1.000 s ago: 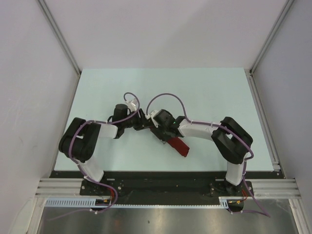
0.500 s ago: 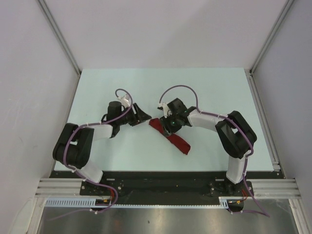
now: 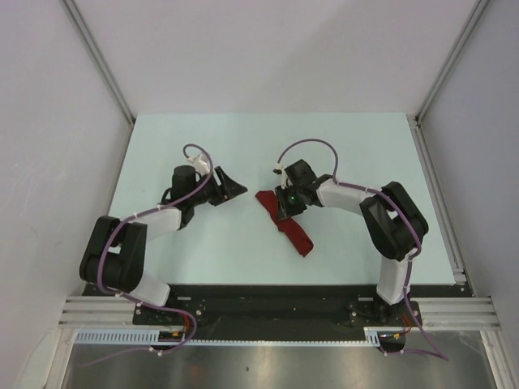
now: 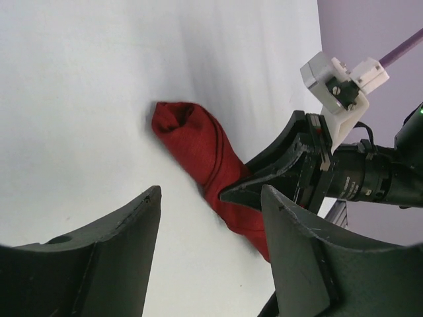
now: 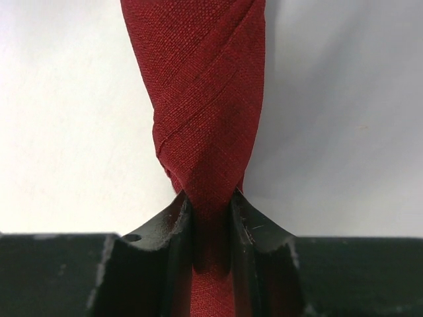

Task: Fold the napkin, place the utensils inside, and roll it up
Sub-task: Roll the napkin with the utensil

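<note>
The dark red napkin point(image 3: 297, 236) lies rolled into a slim diagonal bundle on the table, running from upper left to lower right. My right gripper point(image 3: 281, 207) is shut on the roll a little in from its upper-left end; in the right wrist view the cloth point(image 5: 201, 86) is pinched between both fingers point(image 5: 210, 206). My left gripper point(image 3: 237, 190) stands open to the left of the roll, apart from it, with nothing between its fingers point(image 4: 211, 195). From the left wrist view the roll's open end point(image 4: 188, 135) faces me. The utensils are hidden.
The pale blue-green table point(image 3: 365, 146) is bounded by grey walls on three sides, with metal rails point(image 3: 438, 186) along the left and right edges. Both arm bases sit on the black bar point(image 3: 268, 304) at the near edge.
My left gripper opened and pulled back to the left, away from the roll. My right gripper closed on the napkin roll, and the right arm shifted up and right with it.
</note>
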`<control>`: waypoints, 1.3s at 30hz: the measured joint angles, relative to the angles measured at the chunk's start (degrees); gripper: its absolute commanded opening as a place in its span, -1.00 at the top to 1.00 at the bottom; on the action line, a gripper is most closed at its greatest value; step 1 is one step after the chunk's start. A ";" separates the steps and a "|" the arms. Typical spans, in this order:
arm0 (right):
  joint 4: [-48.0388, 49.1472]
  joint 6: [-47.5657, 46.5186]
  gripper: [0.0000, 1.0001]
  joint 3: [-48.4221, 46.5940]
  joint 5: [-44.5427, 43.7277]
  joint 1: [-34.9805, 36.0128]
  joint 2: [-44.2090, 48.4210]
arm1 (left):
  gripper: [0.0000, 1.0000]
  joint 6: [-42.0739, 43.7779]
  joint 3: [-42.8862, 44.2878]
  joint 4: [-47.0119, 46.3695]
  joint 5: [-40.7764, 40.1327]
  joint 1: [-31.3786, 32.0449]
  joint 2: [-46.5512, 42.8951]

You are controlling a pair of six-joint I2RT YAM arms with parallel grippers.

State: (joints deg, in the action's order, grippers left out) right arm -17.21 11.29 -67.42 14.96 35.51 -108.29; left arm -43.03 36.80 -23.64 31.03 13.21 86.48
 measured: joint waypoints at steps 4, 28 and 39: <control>0.72 1.99 0.94 0.11 -4.42 -2.05 0.28 | -0.33 0.00 0.02 1.11 -0.28 -0.24 -0.87; -2.58 -0.98 -0.27 -11.91 -15.15 -24.04 -6.80 | -0.88 2.56 0.50 10.47 -2.93 -0.61 -10.49; -4.13 -2.71 -0.64 -10.67 -6.99 -23.91 7.85 | -1.00 7.26 6.95 23.58 -6.58 -4.50 -20.92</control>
State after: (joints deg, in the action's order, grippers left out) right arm -21.34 8.58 -78.08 7.97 11.60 -100.44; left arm -35.77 43.75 -0.05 24.45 8.71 65.56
